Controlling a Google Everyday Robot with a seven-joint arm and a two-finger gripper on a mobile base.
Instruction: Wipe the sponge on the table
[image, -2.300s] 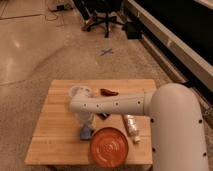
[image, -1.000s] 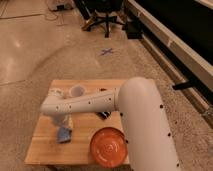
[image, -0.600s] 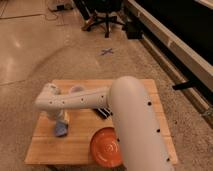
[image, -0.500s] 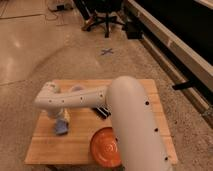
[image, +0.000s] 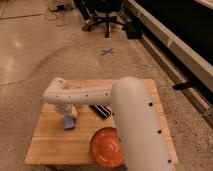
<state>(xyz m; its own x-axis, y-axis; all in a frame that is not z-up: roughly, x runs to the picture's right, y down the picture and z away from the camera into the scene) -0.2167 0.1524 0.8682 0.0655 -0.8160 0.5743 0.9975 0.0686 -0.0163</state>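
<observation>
Camera view looks down on the table (image: 50, 145), a light-wood slatted top standing on speckled grey floor. Far beyond the orange plate (image: 106, 146), a blue tape cross (image: 106, 51) marks the floor, and a black office chair (image: 105, 20) stands farther off. Left of and above the plate, the sponge (image: 68, 123) lies on the wood with the gripper (image: 68, 113) at its top. It grips the sponge.

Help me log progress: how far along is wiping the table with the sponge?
Done: the end effector is at the sponge, which lies on the left half of the table. In hand: apparently pressing it for a wiping stroke. Left: unclear how much; the tabletop shows no wipe marks, so coverage cannot be judged.
</observation>
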